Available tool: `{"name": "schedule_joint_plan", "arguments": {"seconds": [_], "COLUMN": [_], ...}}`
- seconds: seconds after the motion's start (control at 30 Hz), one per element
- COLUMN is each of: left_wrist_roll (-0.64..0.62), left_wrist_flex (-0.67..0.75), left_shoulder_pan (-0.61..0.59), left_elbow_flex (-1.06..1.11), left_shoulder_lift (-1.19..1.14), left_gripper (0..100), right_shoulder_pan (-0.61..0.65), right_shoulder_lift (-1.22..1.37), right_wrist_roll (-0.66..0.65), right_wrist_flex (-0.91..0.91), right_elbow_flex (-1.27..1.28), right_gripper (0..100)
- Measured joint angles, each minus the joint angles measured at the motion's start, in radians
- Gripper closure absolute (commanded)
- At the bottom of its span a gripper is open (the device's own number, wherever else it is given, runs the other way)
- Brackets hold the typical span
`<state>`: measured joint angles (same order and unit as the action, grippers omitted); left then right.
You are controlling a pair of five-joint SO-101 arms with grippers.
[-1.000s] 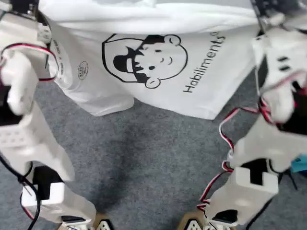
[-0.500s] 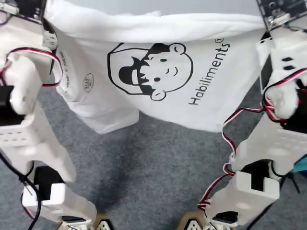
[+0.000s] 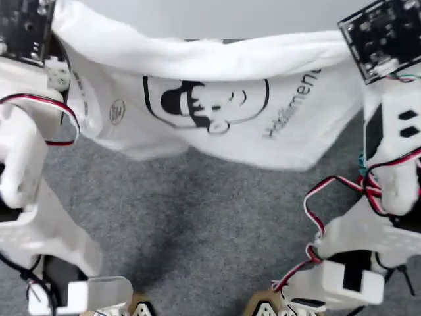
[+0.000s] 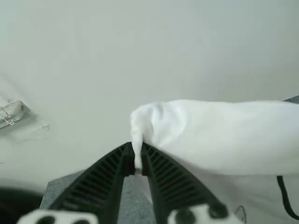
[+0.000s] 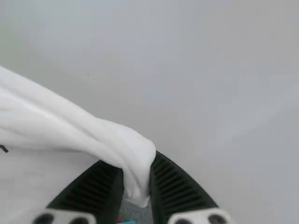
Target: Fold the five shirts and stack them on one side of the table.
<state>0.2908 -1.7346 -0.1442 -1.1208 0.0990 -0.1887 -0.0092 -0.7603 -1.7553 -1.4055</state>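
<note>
Raised since a second ago: both arms have carried the shirt [image 3: 217,135] higher. Its doubled top edge now sags across the printed figure [image 3: 204,102] and hides the upper part of it.

Item, shirt: white, held by two corners and strung from frame left to frame right in the high view. Its lower part drapes toward the grey tabletop [image 3: 197,230] at centre; whether the hem touches cannot be told.

Item, left gripper [image 4: 134,156]: jaws pinching a bunched corner of cloth.

Item, right gripper [image 5: 137,175]: jaws likewise clamped on the opposite corner.

Step in hand, by my reading: the lift-and-spread ahead of a fold. The next move likely calls for both arms travelling together with the top edge kept taut, laying the cloth flat so that one half lands over the other.

Room: open grey surface at lower centre, between the arm bases. Looped wiring [image 3: 314,197] at frame right hangs near the shirt's lower corner and could snag.
</note>
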Motion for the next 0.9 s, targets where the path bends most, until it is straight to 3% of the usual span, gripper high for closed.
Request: {"name": "schedule_joint_plan", "arguments": {"seconds": [0.37, 0.6, 0.9], "left_wrist_roll": [0.037, 0.107, 0.199], "left_wrist_flex": [0.0, 0.0, 0.0], "left_shoulder_pan": [0.0, 0.0, 0.0], "left_elbow_flex": [0.298, 0.45, 0.649], "left_shoulder_lift": [0.252, 0.46, 0.73], "left_gripper": [100, 100, 100], "right_shoulder_pan": [0.0, -0.006, -0.12], "right_shoulder_lift": [-0.19, -0.361, -0.589], "right_wrist_roll": [-0.017, -0.12, -0.261], "right_wrist_flex": [0.0, 0.0, 0.0], "right_elbow_flex": [0.255, 0.371, 0.52], "right_gripper": [98.8, 98.8, 98.8]}}
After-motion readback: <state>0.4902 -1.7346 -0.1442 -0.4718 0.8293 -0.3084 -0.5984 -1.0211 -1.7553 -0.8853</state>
